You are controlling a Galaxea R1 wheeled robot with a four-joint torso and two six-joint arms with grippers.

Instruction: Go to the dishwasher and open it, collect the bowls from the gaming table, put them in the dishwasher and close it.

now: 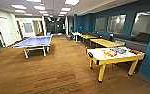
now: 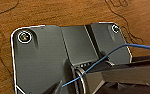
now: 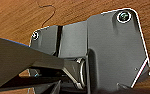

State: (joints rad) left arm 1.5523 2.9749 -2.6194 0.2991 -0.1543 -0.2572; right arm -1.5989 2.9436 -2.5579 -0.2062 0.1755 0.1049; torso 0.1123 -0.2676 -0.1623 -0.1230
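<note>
Wrist plates [image 2: 41, 62] above wood floor [image 1: 53, 72]; gaming table [image 1: 98, 53] cream-topped, yellow-legged, colourfully cluttered.

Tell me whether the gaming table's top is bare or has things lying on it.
Not bare. The gaming table has colourful items spread over its pale top in the head view; which of them are bowls, cannot tell.

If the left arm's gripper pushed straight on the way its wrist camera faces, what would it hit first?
Probably the wooden floor. In the left wrist view brown planks lie beyond the robot's own dark plate, with a thin blue wire crossing the view. How far off the floor is cannot be judged, and the gripper itself is hard to make out.
</note>
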